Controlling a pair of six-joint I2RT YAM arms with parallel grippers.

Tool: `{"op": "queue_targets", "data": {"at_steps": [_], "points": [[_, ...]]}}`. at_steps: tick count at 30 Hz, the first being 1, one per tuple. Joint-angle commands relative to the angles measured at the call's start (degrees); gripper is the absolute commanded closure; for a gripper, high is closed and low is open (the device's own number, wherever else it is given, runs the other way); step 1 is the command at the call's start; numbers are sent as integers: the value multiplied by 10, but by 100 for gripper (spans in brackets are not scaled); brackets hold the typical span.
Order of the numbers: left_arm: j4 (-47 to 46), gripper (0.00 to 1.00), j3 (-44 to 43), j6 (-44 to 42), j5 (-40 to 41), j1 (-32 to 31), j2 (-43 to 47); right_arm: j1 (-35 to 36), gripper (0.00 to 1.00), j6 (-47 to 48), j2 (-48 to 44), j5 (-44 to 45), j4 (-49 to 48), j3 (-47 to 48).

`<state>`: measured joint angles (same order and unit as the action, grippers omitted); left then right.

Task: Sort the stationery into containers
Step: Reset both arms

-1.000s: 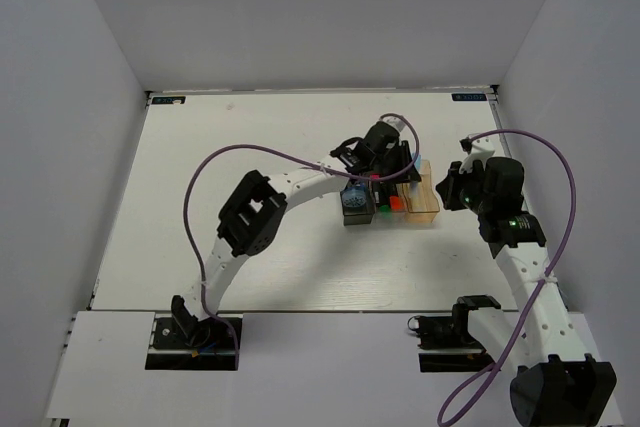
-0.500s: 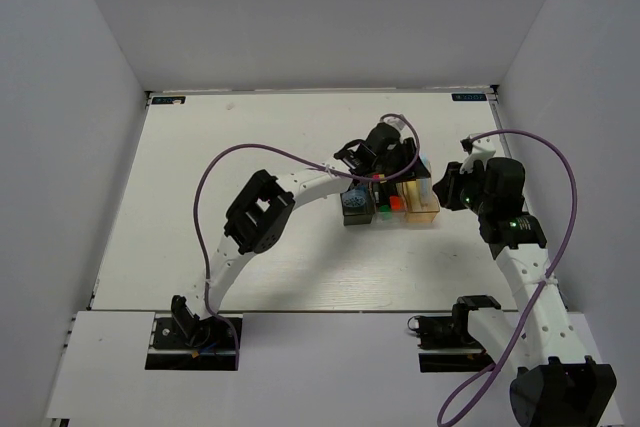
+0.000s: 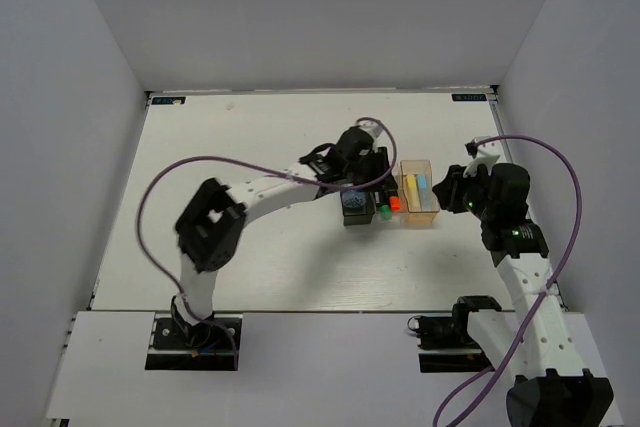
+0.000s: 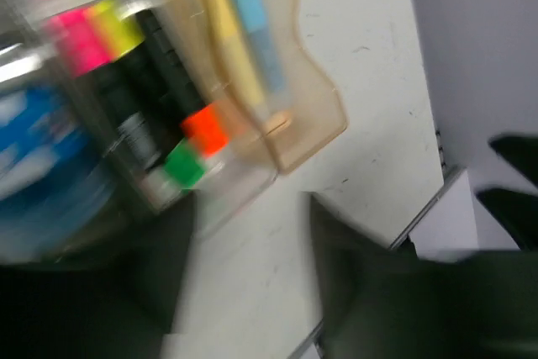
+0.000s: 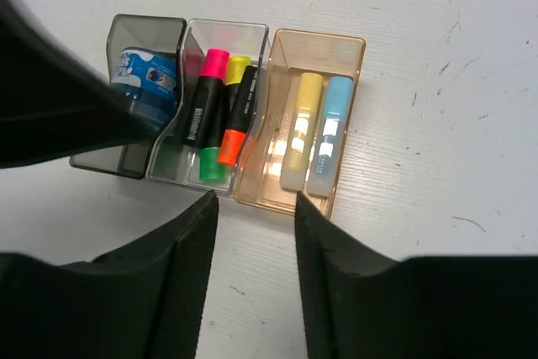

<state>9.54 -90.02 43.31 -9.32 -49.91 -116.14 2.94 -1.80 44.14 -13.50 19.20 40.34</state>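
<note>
Three containers stand in a row. The dark grey bin (image 5: 119, 29) holds a stubby blue-and-white item (image 5: 145, 81). In the clear bin (image 5: 225, 26) lie black highlighters (image 5: 220, 111) with pink, yellow, orange and green ends. The tan-orange bin (image 5: 323, 40) (image 3: 421, 215) holds a pale-yellow stick (image 5: 301, 128) and a light-blue stick (image 5: 329, 132). My left gripper (image 3: 366, 179) (image 4: 252, 266) hovers over the grey and clear bins, open and empty. My right gripper (image 3: 452, 190) (image 5: 254, 218) hangs just right of the tan bin, open and empty.
White walls enclose the table (image 3: 250, 257) on three sides. The left arm (image 3: 260, 192) arches in from the left to the bins. Purple cables (image 3: 560, 177) loop over both arms. The right arm's elbow sits near the right wall.
Both grippers have opened. The left arm has swung left off the tan bin, so the two sticks in it now show. The right gripper has shifted slightly.
</note>
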Motion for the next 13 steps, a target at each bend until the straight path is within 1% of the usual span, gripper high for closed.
{"op": "queue_targets", "data": {"at_steps": [1,2,3,4,5,6,7,8,9,10,11,12,13], "points": [[102,22,93,-103,141,16,224,-4,53,3,12,-28,-18,1],[133,11,109,-117,170,17,247,-4,42,3,18,-32,-16,3],[210,0,148,-125,246,19,271,-2,18,3,23,-29,-1,17],[228,0,171,-144,260,31,323,0,10,-5,37,-22,9,21],[272,0,238,-147,269,40,374,-1,10,-39,50,-17,15,28],[280,0,264,-148,279,48,427,-2,10,-43,54,-19,30,41],[287,0,290,-151,276,81,453,0,10,-47,63,-18,32,48],[292,0,367,-154,271,96,480,0,10,-54,61,-19,32,49],[293,0,389,-162,255,126,559,-1,10,-51,62,-31,28,45],[297,0,409,-166,240,142,584,0,10,-46,62,-41,23,35],[299,0,445,-173,222,177,607,-3,10,-39,62,-68,15,31],[303,0,476,-180,209,213,670,-4,10,-40,66,-72,16,32],[302,0,502,-195,180,250,688,-1,10,-43,69,-92,19,36]]}}
